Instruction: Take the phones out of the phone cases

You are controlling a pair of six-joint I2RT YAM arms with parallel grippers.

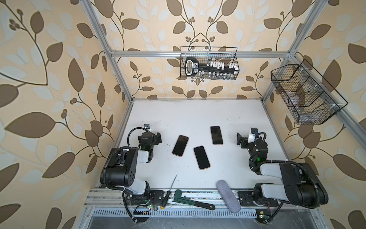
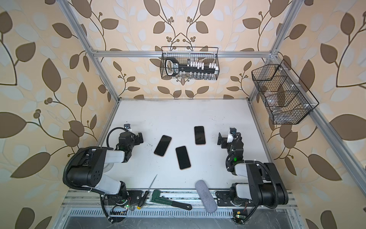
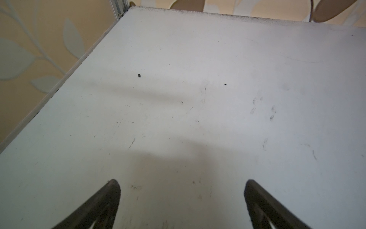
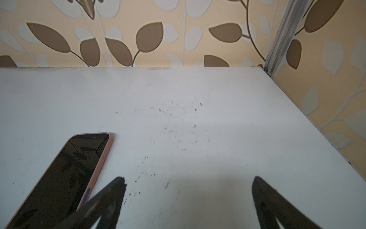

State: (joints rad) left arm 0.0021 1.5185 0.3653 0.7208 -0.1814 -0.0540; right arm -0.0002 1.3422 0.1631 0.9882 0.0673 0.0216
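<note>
**A:** Pink, and rubbery by the look of it: that's the case (image 4: 108,142) around the right phone (image 4: 65,174) in the right wrist view. The phone lies flat on the white desk (image 4: 198,119), dark screen up.

**B:** Which way does it run?

**A:** In both top views it lies almost straight, with its long axis running from the front edge toward the back wall. The left phone (image 1: 180,145) is slanted, its far end leaning to the right. The middle phone (image 1: 201,157) slants the other way, far end to the left, and sits nearest the front. None of the three touch.

**B:** Are those two in cases as well?

**A:** A thin pale rim shows round each. It's probably the same kind, but it's too small to be sure.

**B:** And the pincers?

**A:** The left pincer (image 3: 182,184) is spread wide over bare desk, to the left of the left phone, and grips nothing. The right pincer (image 4: 188,182) is just as wide and empty, to the right of the right phone. In the wrist view one of its fingers (image 4: 116,190) shows in front of the case's long edge.
</note>
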